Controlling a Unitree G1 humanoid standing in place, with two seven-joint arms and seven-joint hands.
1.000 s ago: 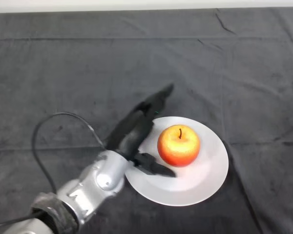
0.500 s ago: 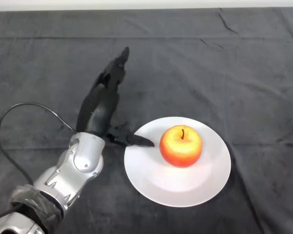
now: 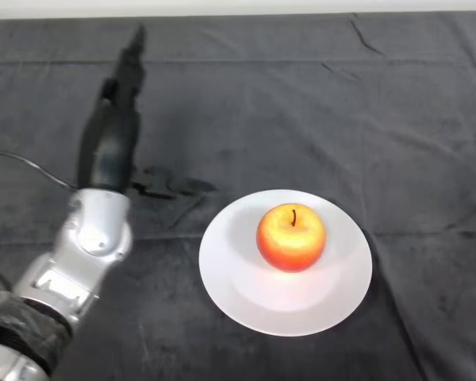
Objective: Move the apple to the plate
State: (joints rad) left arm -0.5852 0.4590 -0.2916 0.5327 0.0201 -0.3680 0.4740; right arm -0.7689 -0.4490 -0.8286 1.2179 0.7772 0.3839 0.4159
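One apple (image 3: 291, 237) sits on one plate (image 3: 246, 294).

No readable text, label or number anywhere.

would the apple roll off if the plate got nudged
Probably it would wobble, not escape: the apple sits stem up near the middle of the plate. Its round body could roll. The plate looks shallow, so a hard shove might free it.
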